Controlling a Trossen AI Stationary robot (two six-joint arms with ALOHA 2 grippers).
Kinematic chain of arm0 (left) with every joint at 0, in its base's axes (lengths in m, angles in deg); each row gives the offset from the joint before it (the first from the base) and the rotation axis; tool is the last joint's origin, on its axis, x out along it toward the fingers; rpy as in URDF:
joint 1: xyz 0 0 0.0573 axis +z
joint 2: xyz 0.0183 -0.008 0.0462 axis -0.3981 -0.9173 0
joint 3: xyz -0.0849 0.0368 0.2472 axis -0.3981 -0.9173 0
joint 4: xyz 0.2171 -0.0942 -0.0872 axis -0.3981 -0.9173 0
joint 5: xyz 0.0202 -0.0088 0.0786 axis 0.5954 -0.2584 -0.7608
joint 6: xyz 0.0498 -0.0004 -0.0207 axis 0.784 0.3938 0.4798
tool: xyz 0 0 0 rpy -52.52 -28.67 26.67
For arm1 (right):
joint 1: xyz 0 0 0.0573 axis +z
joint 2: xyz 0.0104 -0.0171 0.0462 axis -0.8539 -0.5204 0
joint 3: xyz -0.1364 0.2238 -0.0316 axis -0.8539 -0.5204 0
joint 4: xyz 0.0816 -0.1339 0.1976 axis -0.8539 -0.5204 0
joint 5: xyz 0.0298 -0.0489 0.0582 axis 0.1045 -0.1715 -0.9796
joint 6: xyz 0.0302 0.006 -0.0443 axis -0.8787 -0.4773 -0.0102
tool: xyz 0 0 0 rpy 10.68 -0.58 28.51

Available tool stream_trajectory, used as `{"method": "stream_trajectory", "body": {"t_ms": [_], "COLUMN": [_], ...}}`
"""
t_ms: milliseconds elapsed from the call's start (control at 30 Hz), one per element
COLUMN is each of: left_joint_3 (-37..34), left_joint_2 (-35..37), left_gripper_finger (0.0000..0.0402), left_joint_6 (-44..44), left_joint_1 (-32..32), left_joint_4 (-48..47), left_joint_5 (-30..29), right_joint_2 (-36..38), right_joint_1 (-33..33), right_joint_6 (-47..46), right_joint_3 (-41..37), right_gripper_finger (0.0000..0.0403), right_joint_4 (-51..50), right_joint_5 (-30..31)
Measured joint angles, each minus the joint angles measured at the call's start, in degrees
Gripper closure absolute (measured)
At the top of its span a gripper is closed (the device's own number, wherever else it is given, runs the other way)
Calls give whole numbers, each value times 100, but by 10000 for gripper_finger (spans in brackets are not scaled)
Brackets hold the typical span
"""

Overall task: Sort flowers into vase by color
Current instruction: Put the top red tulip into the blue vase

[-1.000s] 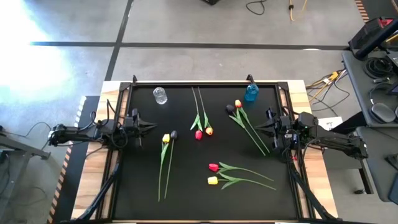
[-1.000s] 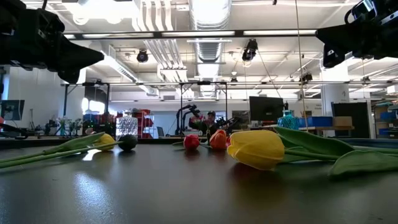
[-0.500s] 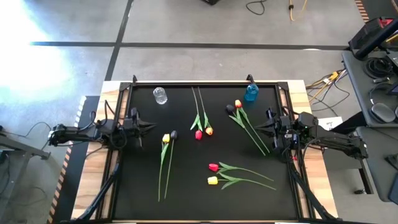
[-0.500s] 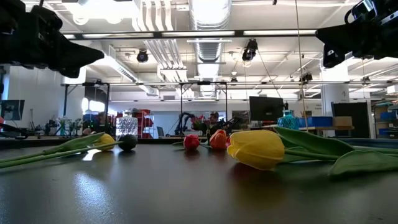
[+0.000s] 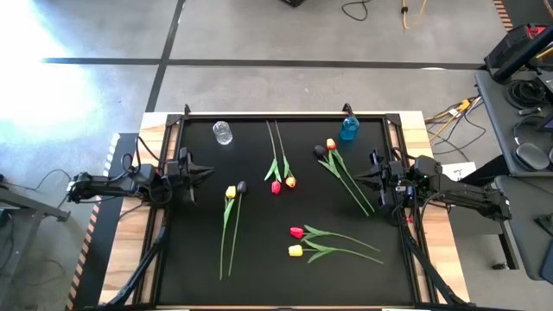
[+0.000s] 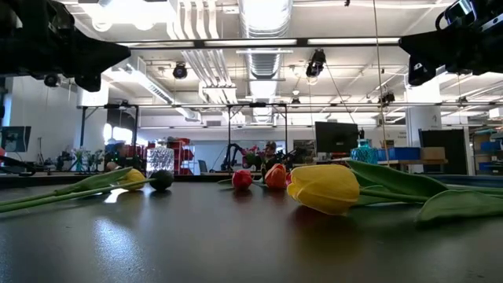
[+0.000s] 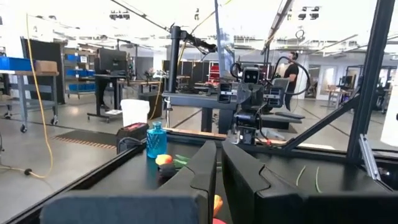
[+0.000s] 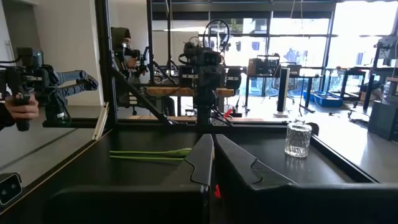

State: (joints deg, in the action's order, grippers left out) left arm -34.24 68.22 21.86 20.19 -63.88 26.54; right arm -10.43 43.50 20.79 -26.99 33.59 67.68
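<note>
Several tulips lie flat on the black table. A yellow one (image 5: 230, 192) and a dark purple one (image 5: 241, 186) are left of centre. A red one (image 5: 276, 187) and an orange one (image 5: 289, 181) are in the middle. A dark one (image 5: 320, 151) and an orange one (image 5: 331, 144) lie near the blue vase (image 5: 348, 130). A pink one (image 5: 296, 231) and a yellow one (image 5: 295, 250) are nearest. The clear vase (image 5: 223, 132) stands far left. My left gripper (image 5: 210, 170) hovers shut at the table's left side. My right gripper (image 5: 356, 179) hovers shut at the right, beside the stems of the two tulips by the blue vase.
A black frame rail (image 5: 276, 114) runs round the table's edge. In the right wrist view a person's hand (image 8: 18, 109) holds a device beyond the table's left side. Bare black surface lies near the front left corner (image 5: 186, 268).
My left gripper has risen a little and stays shut; in the low view its tip stands higher than before. The flowers, the vases and my right gripper have kept still.
</note>
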Motion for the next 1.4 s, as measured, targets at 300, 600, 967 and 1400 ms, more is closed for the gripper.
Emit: {"method": "stream_trajectory", "body": {"t_ms": [300,600,967,1400], "left_joint_3": [0,744,2770,5297], "left_joint_2": [-132,-1220,-4024,-7285], "left_gripper_finger": [398,401,402,402], "left_joint_6": [104,154,40,2359], "left_joint_1": [0,0,28,1986], "left_joint_4": [40,-220,-2263,-3374], "left_joint_5": [-33,-237,-320,3517], "right_joint_2": [1,2,1,1], "right_joint_1": [0,1,0,-1], "right_joint_6": [0,0,0,0], "right_joint_3": [2,2,2,0], "right_gripper_finger": [393,393,393,393], "right_joint_4": [-2,0,-1,-2], "right_joint_5": [0,0,-1,0]}}
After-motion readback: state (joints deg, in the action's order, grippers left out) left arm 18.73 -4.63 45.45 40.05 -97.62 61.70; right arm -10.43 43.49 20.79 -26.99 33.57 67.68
